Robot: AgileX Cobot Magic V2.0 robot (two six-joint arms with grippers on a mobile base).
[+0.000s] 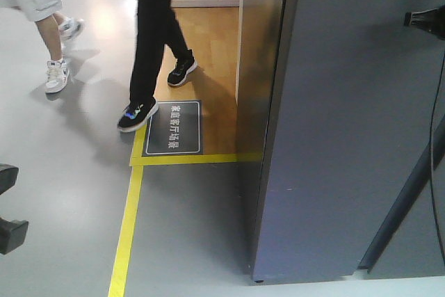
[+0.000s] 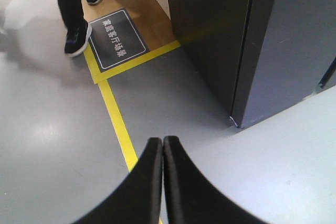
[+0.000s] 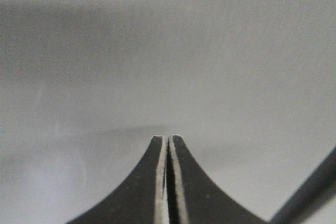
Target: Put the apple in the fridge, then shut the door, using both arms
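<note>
The fridge stands tall and dark grey on the right, and its lower corner also appears in the left wrist view. Only the door's grey outer face shows, flat across the front, with no white interior visible. The apple is out of view. My left gripper is shut with nothing in it and hangs over the grey floor, short of the fridge's corner. My right gripper is shut and empty, close to a plain grey surface that fills its view. A black part of the right arm pokes in before the door.
Two people walk at the back left: black trousers and shoes, and white shoes. A yellow tape line runs along the grey floor beside a dark floor sign on wood flooring. A dark slanted bar crosses the fridge's lower right.
</note>
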